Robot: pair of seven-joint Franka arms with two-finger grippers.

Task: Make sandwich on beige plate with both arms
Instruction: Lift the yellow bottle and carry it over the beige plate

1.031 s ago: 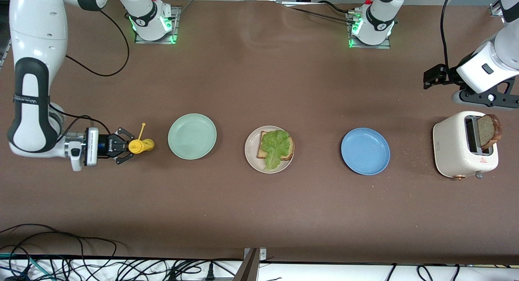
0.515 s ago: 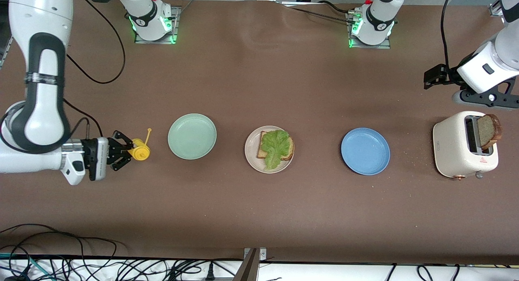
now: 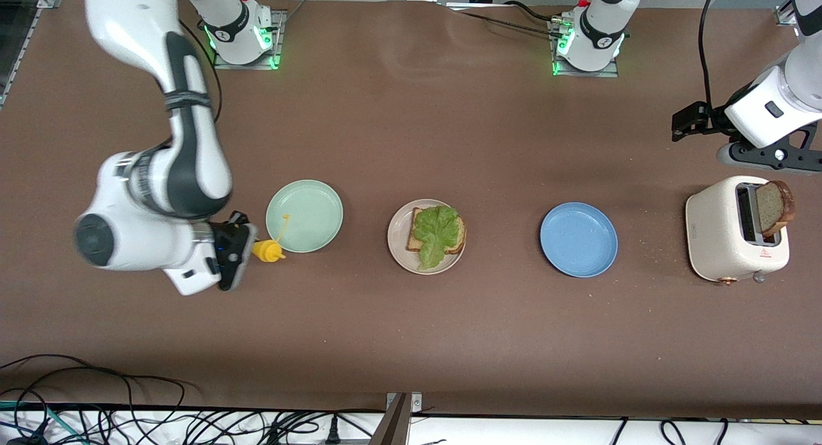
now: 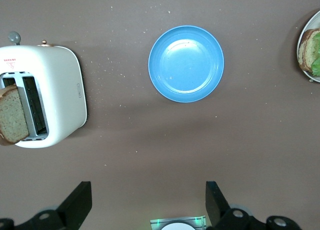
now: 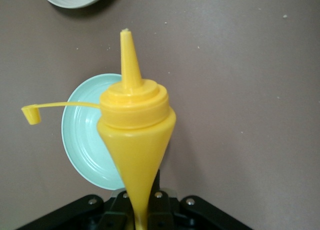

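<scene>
We see the right gripper (image 3: 247, 244) clamped tight on a yellow squeeze bottle (image 3: 268, 250), holding it up over the table at the rim of the mint-green plate (image 3: 304, 216). In the right wrist view the bottle (image 5: 134, 150) points away from the fingers, its nozzle uncovered and its small cap (image 5: 31, 115) hanging off to one side on a thin strap, with the mint-green plate (image 5: 82, 140) directly beneath.

Past that plate, toward the left arm's end of the table, sits the beige plate (image 3: 398, 246). On it lies one slice of toasted bread (image 3: 457, 237) with a ruffled lettuce leaf (image 3: 436, 233) on top; we see no second slice over the leaf. The blue plate (image 3: 578, 239) comes next along the row.

The left gripper (image 3: 686, 121) waits in the air with its fingers (image 4: 76, 202) spread wide and holding nothing, above bare table just beside the white toaster (image 3: 722, 230). A slice of bread (image 3: 775, 206) stands up out of one toaster slot. From the left wrist camera we look down on the toaster (image 4: 57, 102), the blue plate (image 4: 186, 63) and the edge of the beige plate (image 4: 306, 34).
</scene>
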